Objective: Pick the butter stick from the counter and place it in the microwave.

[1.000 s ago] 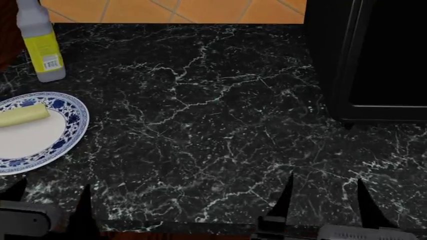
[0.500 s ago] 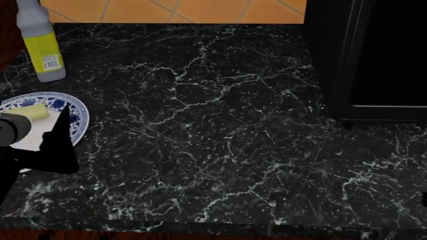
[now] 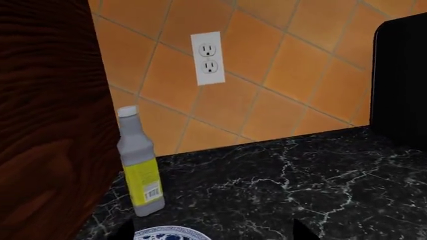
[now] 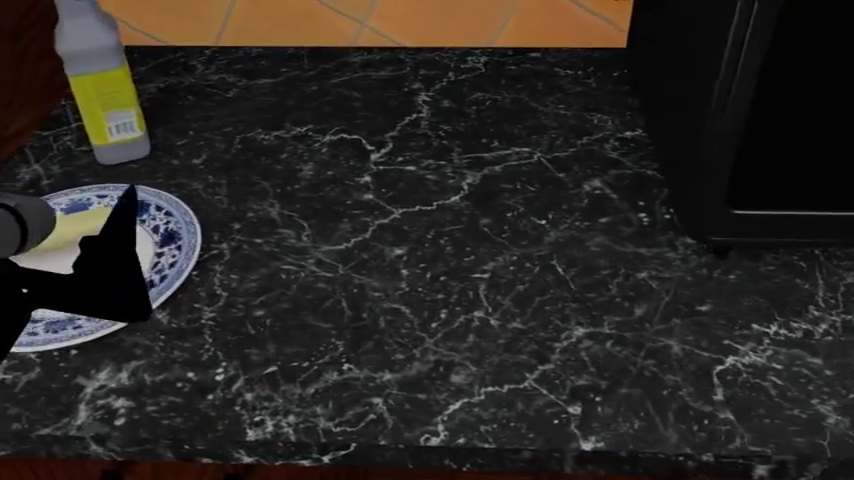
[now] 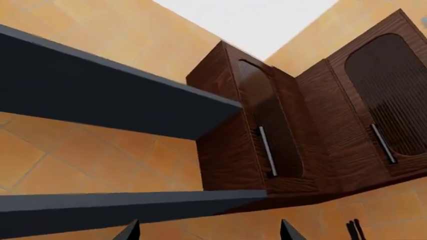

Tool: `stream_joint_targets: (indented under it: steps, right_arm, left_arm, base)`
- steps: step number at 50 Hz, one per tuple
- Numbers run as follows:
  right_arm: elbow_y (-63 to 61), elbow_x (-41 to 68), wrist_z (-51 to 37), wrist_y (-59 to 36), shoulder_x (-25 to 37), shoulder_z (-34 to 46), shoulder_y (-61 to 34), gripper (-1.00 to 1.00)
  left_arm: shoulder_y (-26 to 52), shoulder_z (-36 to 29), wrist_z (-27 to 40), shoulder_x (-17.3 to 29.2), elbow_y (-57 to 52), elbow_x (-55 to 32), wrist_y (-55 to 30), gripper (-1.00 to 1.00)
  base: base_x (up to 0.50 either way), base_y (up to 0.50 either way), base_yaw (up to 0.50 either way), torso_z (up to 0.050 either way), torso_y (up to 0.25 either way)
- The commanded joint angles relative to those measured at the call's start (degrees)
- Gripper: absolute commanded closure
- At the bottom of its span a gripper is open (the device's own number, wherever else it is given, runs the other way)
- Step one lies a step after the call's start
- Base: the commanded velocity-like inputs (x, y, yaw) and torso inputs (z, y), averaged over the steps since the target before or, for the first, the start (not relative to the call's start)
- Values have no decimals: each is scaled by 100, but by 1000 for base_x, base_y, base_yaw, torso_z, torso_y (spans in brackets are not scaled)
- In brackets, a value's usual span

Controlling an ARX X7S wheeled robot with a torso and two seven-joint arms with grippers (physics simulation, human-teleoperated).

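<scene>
Head view: counter point(image 4: 441, 250) beside microwave point(image 4: 747, 110)

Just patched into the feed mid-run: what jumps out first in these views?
The left gripper hangs over the blue-patterned plate at the counter's left edge, partly hiding the butter stick lying on it. A grey bottle stands just behind the plate, and the microwave fills the far right. The right wrist camera points up at wall cabinets.

Open counter point(image 4: 441, 250) lies between the plate point(image 4: 174, 250) and microwave point(image 4: 747, 110); a bottle point(image 4: 104, 90) stands near the plate.
</scene>
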State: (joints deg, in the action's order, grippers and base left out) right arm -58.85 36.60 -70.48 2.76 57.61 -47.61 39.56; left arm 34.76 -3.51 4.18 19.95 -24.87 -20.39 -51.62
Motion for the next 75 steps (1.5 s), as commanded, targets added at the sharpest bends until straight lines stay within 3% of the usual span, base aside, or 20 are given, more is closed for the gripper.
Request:
stream_joint_targets:
  steps: [1, 11, 21, 55, 65, 71, 75]
  right_arm:
    - [-114, 60, -372, 221, 404, -433, 540, -100]
    - [-114, -9, -416, 293, 430, -314, 540, -100]
    - [-114, 2, -504, 312, 576, -205, 539, -100]
    - [-115, 68, -471, 282, 620, -397, 540, -100]
    - [-114, -5, -530, 275, 668, -305, 540, -100]
    - [-114, -13, -550, 278, 709, -263, 540, -100]
    - [-114, -81, -657, 316, 816, -100, 539, -100]
  left_arm:
    - [58, 127, -175, -90, 31, -32, -16, -100]
    - [8, 41, -186, -75, 84, -6, 72, -100]
    - [-30, 54, -167, -64, 107, -18, 106, -100]
    - [-64, 75, -115, -54, 56, -129, 107, -100]
    - [-106, 59, -123, -30, 96, -136, 157, -100]
    - [117, 221, -102, 147, -138, -428, -652, -100]
    - [559, 220, -370, 699, -355, -774, -1676, -100]
  base:
    - [0, 500, 0, 0, 0]
    - [0, 500, 0, 0, 0]
    - [0, 0, 0, 0, 0]
    - [466, 0, 0, 0, 0]
    - [0, 0, 0, 0, 0]
    - [0, 0, 0, 0, 0]
    - [0, 0, 0, 0, 0]
